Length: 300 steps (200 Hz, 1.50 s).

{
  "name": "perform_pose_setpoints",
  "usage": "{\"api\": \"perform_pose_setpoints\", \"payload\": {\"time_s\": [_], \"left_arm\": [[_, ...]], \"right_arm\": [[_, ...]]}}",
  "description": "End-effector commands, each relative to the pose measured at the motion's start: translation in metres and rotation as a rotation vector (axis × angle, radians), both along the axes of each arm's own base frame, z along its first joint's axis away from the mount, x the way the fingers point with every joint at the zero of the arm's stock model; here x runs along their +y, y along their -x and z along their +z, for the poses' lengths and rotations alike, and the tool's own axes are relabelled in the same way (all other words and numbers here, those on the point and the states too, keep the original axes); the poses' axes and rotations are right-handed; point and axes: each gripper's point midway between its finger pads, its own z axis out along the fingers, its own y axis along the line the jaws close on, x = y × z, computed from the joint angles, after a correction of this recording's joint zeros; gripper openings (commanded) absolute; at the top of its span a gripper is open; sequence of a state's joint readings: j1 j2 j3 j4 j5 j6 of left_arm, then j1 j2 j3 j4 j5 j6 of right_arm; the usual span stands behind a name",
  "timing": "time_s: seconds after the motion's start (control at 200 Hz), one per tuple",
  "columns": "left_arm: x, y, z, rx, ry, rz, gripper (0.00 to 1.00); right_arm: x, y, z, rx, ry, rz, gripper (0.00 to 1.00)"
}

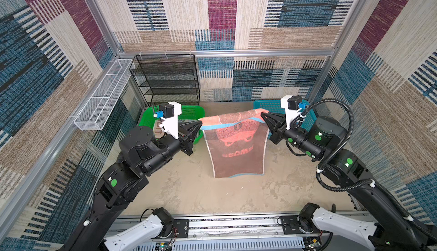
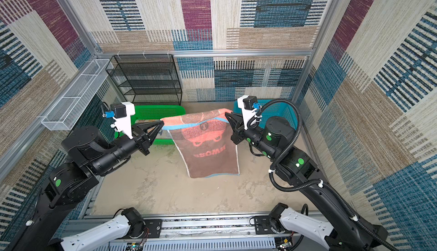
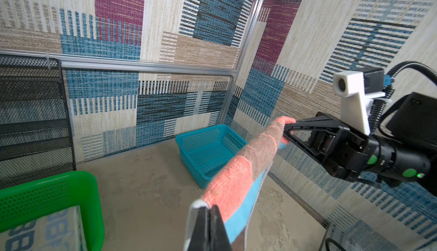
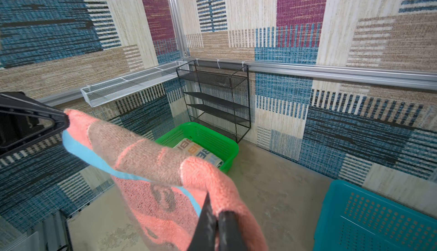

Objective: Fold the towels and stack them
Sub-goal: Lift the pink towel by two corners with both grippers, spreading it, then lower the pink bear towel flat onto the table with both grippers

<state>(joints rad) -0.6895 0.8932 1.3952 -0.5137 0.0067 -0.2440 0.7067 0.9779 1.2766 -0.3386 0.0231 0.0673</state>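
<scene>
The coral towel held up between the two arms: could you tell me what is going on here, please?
Both arms hold the coral towel spread in the air, the left gripper and the right gripper each shut on an upper corner, so it hangs down towards the table. A lettered towel lies in the green basket; the blue basket looks empty.

The coral towel [image 1: 236, 148] has brown bands, a light blue border and a white edge, with a coral figure on brown. The whitish towel [image 4: 196, 151] carries blue and orange letters. The green basket [image 1: 191, 112] and the teal basket [image 3: 208, 152] are plain. The mesh shelf [image 1: 165, 79] is black, the mesh tray [image 1: 104, 96] white — the walls [image 1: 222, 6] mix blue, magenta, beige and cream stripes.
</scene>
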Motion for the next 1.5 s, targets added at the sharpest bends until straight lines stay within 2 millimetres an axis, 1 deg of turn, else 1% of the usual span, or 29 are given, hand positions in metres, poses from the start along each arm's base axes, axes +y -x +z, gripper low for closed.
{"api": "perform_pose_setpoints", "payload": {"time_s": [0.0, 0.09, 0.215, 0.366, 0.546, 0.691, 0.811, 0.896, 0.977, 1.067, 1.287, 1.372, 1.497], "left_arm": [[0.005, -0.017, -0.004, -0.017, -0.052, 0.078, 0.0], [0.001, -0.029, -0.013, -0.007, -0.09, 0.104, 0.0], [-0.004, -0.05, -0.029, 0.009, -0.152, 0.15, 0.0], [-0.008, -0.076, -0.051, 0.045, -0.218, 0.201, 0.0], [-0.005, -0.107, -0.077, 0.091, -0.26, 0.259, 0.0], [-0.003, -0.13, -0.107, 0.146, -0.292, 0.287, 0.0], [0.0, -0.147, -0.136, 0.195, -0.323, 0.322, 0.0], [0.001, -0.157, -0.155, 0.229, -0.338, 0.337, 0.0], [0.002, -0.167, -0.173, 0.259, -0.357, 0.351, 0.0], [0.0, -0.177, -0.19, 0.289, -0.383, 0.358, 0.0], [-0.008, -0.199, -0.231, 0.365, -0.442, 0.362, 0.0], [-0.011, -0.203, -0.245, 0.409, -0.461, 0.355, 0.0], [-0.014, -0.199, -0.261, 0.462, -0.456, 0.339, 0.0]], "right_arm": [[-0.008, -0.02, -0.002, -0.014, -0.008, -0.115, 0.0], [-0.008, -0.034, -0.012, -0.006, 0.016, -0.16, 0.0], [0.0, -0.052, -0.028, 0.012, 0.06, -0.189, 0.0], [0.006, -0.078, -0.054, 0.053, 0.113, -0.223, 0.0], [0.006, -0.109, -0.088, 0.109, 0.146, -0.25, 0.0], [0.004, -0.133, -0.116, 0.159, 0.163, -0.256, 0.0], [0.003, -0.152, -0.147, 0.219, 0.204, -0.272, 0.0], [0.003, -0.163, -0.167, 0.256, 0.232, -0.279, 0.0], [0.005, -0.172, -0.182, 0.281, 0.25, -0.274, 0.0], [0.006, -0.183, -0.2, 0.312, 0.272, -0.269, 0.0], [0.009, -0.21, -0.235, 0.366, 0.332, -0.253, 0.0], [0.012, -0.215, -0.248, 0.401, 0.349, -0.235, 0.0], [0.014, -0.211, -0.266, 0.452, 0.371, -0.201, 0.0]]}}
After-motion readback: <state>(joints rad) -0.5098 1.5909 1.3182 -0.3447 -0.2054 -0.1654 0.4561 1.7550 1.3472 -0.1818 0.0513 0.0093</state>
